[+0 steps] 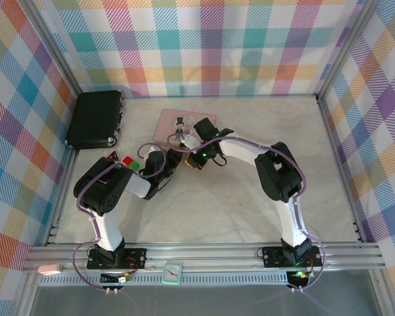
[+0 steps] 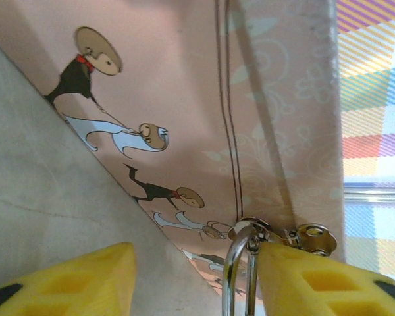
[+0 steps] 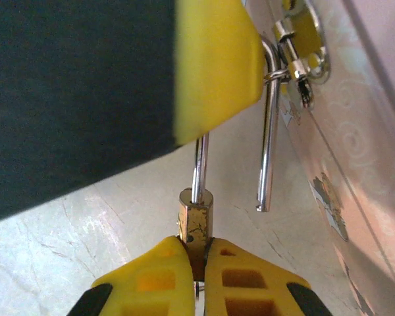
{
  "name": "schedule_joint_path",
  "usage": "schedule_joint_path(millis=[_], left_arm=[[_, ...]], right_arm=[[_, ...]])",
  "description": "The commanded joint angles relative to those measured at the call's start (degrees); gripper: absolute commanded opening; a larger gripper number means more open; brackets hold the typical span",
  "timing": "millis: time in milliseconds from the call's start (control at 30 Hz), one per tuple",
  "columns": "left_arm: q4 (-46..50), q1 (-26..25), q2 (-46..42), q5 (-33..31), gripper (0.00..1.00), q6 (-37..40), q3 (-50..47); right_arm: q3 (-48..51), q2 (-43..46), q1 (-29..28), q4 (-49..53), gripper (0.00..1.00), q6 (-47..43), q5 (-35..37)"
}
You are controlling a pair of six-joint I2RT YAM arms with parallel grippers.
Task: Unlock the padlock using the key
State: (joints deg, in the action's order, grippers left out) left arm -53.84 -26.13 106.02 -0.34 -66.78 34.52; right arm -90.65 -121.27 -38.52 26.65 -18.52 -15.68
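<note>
Padlock (image 3: 196,224) at the near edge of the pink tin (image 1: 174,118), which lies flat toward the far edge of the table (image 1: 237,204), roughly midway between its left and right edges. Brass body sits off the tin's front; shackle (image 3: 268,131) threaded through the tin's hasp (image 3: 296,66).

Right gripper (image 3: 197,249): yellow fingers clamped on the brass body from both sides, no slack visible. Body upright in the right wrist view, one shackle leg seated in its top. Other leg ends free, beside the body and clear of it, so the shackle stands open.

Left gripper (image 2: 196,270): fingers parted, wide gap between the yellow pads, nothing clamped. Shackle's loop sits just inside one pad (image 2: 316,283); touching or a hair apart, cannot tell from the left wrist view. Right wrist view puts a yellow fingertip of this gripper against the bend of the shackle, just below the hasp.

Both arms meet over the middle of the table, wrists angled toward the tin's near edge.

Black case (image 1: 95,120) in the far left corner, well apart from the tin. Small red and green pieces (image 1: 122,160) on the table beside the left arm, between case and tin, nearer the left edge.
</note>
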Motion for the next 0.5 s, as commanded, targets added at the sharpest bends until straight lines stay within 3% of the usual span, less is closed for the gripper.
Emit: schedule_joint_path(millis=[0, 133, 333, 467], left_arm=[[3.0, -0.3, 0.3, -1.6, 0.45, 1.5, 2.1], [1.7, -0.4, 2.6, -1.2, 0.40, 1.8, 3.9], [-1.6, -0.7, 5.7, 0.3, 0.16, 1.0, 5.4], [-1.4, -0.9, 5.9, -0.2, 0.05, 1.1, 5.4]], right_arm=[[-1.5, -0.2, 0.0, -0.1, 0.00, -0.7, -3.2], [-1.1, 0.3, 0.0, -0.3, 0.00, -0.4, -4.7], [-0.9, 0.7, 0.1, -0.4, 0.00, -0.2, -4.9], [-0.6, 1.4, 0.1, -0.7, 0.00, 0.3, -5.6]])
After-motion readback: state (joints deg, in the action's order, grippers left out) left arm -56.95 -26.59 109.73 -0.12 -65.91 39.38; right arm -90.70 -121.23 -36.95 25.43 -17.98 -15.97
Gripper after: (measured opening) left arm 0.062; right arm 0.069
